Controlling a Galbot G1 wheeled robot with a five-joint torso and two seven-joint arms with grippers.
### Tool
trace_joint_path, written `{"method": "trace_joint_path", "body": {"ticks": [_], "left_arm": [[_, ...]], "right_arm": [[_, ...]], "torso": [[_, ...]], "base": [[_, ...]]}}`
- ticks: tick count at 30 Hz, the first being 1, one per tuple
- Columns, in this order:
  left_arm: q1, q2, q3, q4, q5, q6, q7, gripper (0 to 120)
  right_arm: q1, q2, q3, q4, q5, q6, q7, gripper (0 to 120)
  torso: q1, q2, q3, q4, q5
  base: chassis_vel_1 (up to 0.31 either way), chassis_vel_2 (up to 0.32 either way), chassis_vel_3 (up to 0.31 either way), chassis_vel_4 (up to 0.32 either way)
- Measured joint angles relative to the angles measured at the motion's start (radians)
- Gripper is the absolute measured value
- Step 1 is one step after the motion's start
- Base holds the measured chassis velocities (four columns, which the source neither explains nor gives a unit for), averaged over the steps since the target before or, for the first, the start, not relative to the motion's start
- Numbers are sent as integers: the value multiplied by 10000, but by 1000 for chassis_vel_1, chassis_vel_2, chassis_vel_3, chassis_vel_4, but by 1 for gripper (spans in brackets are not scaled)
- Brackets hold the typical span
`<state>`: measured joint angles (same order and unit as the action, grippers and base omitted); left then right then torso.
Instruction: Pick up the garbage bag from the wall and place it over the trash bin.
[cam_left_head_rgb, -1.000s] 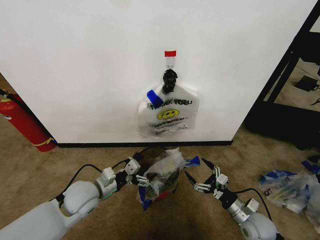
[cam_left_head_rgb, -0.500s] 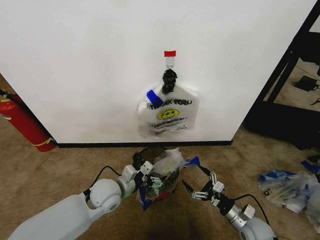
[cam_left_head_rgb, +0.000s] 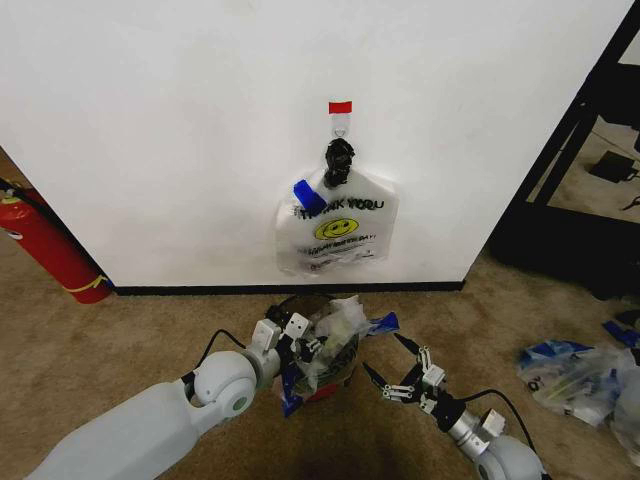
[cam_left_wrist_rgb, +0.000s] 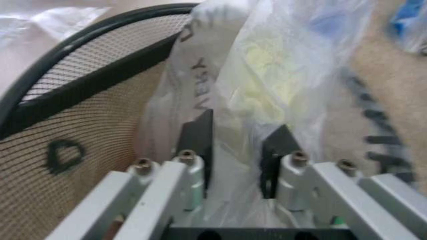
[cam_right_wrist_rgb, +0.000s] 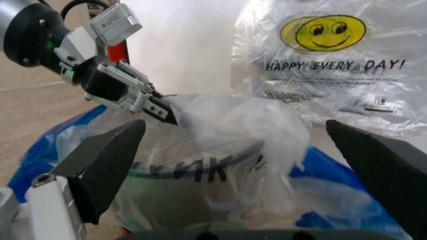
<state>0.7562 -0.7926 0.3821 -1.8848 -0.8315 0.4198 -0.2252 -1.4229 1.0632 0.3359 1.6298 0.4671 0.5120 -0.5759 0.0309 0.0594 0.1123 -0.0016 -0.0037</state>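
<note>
Wall (cam_left_head_rgb: 150, 130): backdrop. Bin (cam_left_head_rgb: 322, 375): stands below it. Bag (cam_left_head_rgb: 335, 330): draped over the bin, bunched. Left gripper (cam_left_head_rgb: 305, 345): clenched on the bag's film at the rim, apparently seating it. Right gripper (cam_left_head_rgb: 395, 375): released, just beside, fingers spread.

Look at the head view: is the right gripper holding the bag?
No. The right gripper is open, on the carpet side of the bag, apart from it.

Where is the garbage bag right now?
In the head view the garbage bag is draped over the trash bin below the wall, with the left gripper at its plastic.
</note>
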Motion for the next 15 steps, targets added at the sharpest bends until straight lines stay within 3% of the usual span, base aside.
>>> {"method": "trace_joint_path", "body": {"ticks": [4, 10, 15], "left_arm": [[136, 104, -141, 79, 564, -190, -35, 0], [443, 162, -437, -11, 932, -557, -87, 0], [766, 209, -738, 12, 1478, -837, -64, 0]], "right_arm": [[87, -1, -71, -110, 0, 2, 0, 100], [157, 8, -238, -161, -15, -111, 310, 100], [120, -46, -753, -26, 152, -617, 1483, 100]], "torso": [[0, 0, 0, 0, 0], [0, 0, 0, 1, 0], [-1, 0, -1, 0, -1]], "base": [[0, 0, 0, 0], [0, 0, 0, 0], [0, 0, 0, 0]]}}
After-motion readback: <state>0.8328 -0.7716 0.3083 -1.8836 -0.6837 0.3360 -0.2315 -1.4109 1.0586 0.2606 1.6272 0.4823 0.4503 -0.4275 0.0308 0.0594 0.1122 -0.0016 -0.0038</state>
